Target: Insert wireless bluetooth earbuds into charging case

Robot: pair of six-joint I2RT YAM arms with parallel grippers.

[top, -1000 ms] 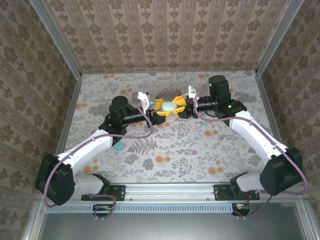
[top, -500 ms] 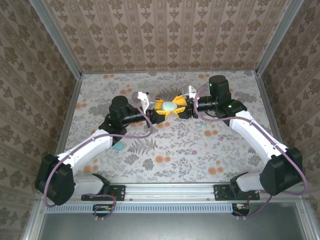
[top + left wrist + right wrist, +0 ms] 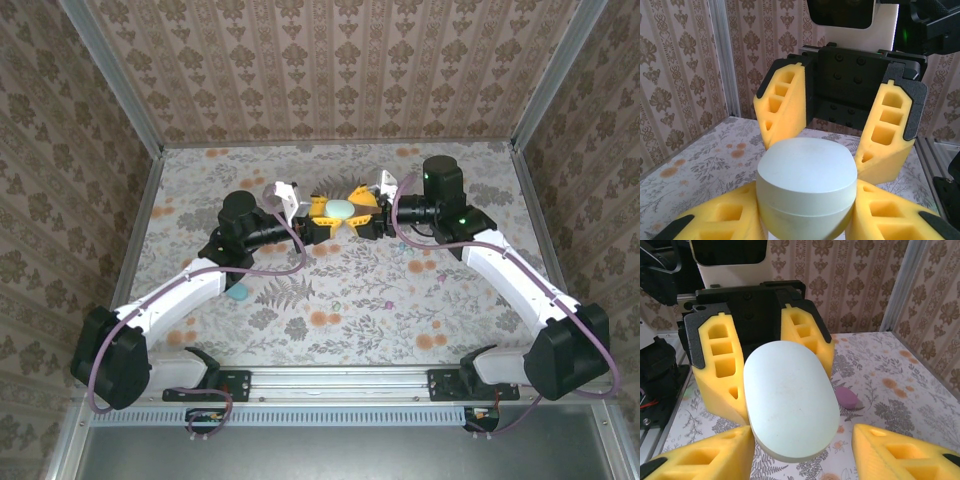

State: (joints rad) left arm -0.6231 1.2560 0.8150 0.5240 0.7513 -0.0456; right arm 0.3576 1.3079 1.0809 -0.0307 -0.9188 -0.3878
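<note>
Left tool [image 3: 318,222] grips case [image 3: 790,400]: keep tight, steady. Right tool [image 3: 362,217] spread wide, holds nothing: close slowly on lid [image 3: 807,167], lift softly.

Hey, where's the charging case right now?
In the top view, the charging case sits between the left gripper and the right gripper, which meet tip to tip over the rear centre of the table.
</note>
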